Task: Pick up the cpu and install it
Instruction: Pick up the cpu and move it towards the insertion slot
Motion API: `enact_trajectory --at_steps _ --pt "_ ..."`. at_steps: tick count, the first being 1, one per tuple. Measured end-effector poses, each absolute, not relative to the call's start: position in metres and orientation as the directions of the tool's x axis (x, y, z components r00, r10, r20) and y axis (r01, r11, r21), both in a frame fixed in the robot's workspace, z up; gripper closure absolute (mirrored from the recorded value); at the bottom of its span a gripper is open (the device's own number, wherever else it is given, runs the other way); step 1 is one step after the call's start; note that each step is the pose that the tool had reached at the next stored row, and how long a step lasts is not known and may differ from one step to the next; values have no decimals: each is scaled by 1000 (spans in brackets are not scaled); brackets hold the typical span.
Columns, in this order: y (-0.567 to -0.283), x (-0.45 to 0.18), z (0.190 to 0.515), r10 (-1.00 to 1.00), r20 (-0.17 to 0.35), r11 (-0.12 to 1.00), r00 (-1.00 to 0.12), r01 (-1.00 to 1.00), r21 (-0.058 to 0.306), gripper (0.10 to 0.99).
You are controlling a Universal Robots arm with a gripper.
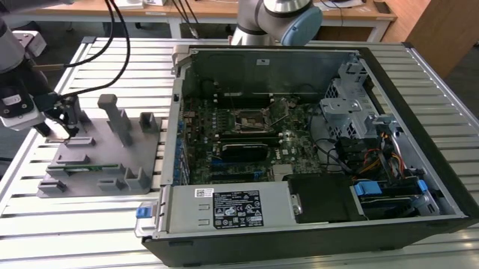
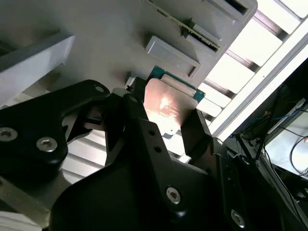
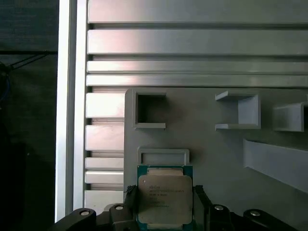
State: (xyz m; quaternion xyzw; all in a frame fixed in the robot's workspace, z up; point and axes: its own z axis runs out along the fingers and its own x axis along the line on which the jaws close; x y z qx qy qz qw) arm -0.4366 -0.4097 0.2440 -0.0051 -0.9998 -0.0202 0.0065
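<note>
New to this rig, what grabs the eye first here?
The open black computer case dominates the exterior view's right. On that view's left the end effector hangs over the grey plastic holder block with upright posts. In the first wrist view its fingers sit against two sides of the silver-topped square cpu with a green rim.

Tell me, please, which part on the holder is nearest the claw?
The cpu, the square silver-topped chip gripped by the claw; the green memory stick lies apart.
</note>
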Motion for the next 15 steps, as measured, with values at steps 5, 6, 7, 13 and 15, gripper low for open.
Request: enact_trajectory --at_steps 5,6,7,13,15 --pt "-409 -437 251 -4 13 999 -1000 -4 40 541" --pt "-409 -437 254 -5 13 999 -1000 -5 40 541" --pt "-409 -437 257 -5 13 999 -1000 -5 40 541" --pt "-409 -437 279 -6 13 999 -1000 -5 40 541" --pt "-409 -437 286 -6 13 999 -1000 -5 40 541"
